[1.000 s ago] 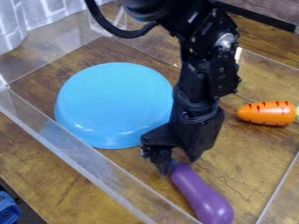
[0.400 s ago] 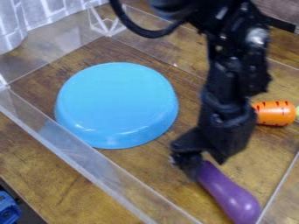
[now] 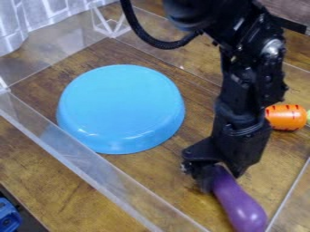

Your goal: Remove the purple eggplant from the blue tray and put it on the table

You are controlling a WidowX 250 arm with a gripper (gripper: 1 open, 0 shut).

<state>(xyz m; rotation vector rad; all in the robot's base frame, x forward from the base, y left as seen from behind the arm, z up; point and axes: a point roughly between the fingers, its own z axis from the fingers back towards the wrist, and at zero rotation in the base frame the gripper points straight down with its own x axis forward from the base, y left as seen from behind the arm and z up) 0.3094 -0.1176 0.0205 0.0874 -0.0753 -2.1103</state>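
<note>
Eggplant (image 3: 238,205): on table (image 3: 72,172), long axis diagonal, upper end under gripper (image 3: 217,173).
Gripper: pinching eggplant.
Tray (image 3: 118,107): apart.

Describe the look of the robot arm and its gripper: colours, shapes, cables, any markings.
The robot arm is matte black throughout, built of chunky, rounded segments joined at bulky joints. A thick black cable loops from the upper section. The gripper is a blocky black housing with short dark fingers. No markings, labels or other colours can be made out at this resolution.
</note>
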